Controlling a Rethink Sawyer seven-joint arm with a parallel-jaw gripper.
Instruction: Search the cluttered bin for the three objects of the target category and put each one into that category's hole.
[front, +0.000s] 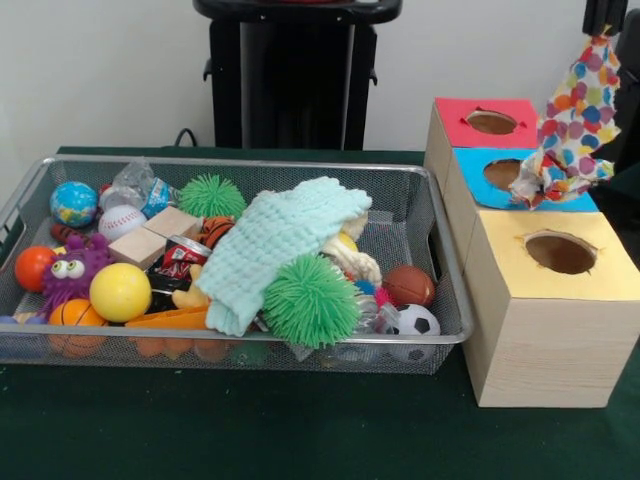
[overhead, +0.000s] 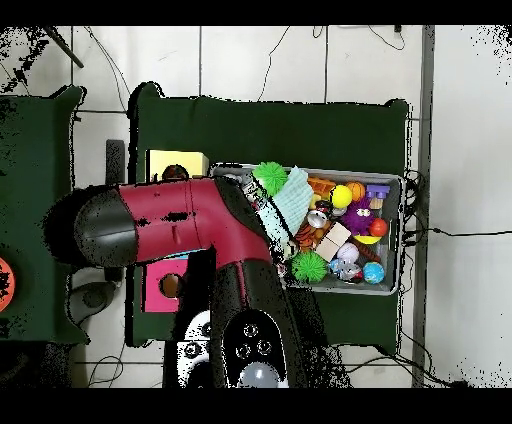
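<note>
Gripper: my gripper (front: 604, 22) shows only at the top edge of the front view, closed on the upper tip of a dotted cloth (front: 572, 125); the fingers themselves are mostly cut off.
Cloth: it hangs straight down from my grip, clear of the bin, crumpled at its lower end.
Under the gripper: the cloth's lower end lies over the blue box (front: 473, 186), touching its top beside the hole (front: 503, 173) and hiding the box's side that lies directly beneath me.
Red box: it (front: 487, 108) stands just behind the blue one, below me and farther from the camera, its hole open and uncovered.
Yellow box: it (front: 600, 285) is below me and nearer the camera, touching the blue box, its hole dark and uncovered.
Bin: the wire bin (front: 450, 275) sits on the green table (front: 300, 430), well off to the side of my gripper and just beside the three boxes.
Bin, nearest me: a brown ball (front: 409, 285) and a soccer ball (front: 415, 322) lie against the bin's wall on the box side.
Bin, middle: a mint cloth (front: 285, 240) is draped over the heap, with a green spiky ball (front: 311, 300) resting against its front edge.
Bin, far from me: a yellow ball (front: 120, 291), a purple toy (front: 72, 270) with eyes, a baseball (front: 121, 221) and a globe ball (front: 73, 203) crowd the opposite end.
Overhead: my arm (overhead: 200, 225) reaches across the boxes and hides the gripper; only the yellow box (overhead: 178, 163) and part of the red box (overhead: 160, 285) show beside it.
</note>
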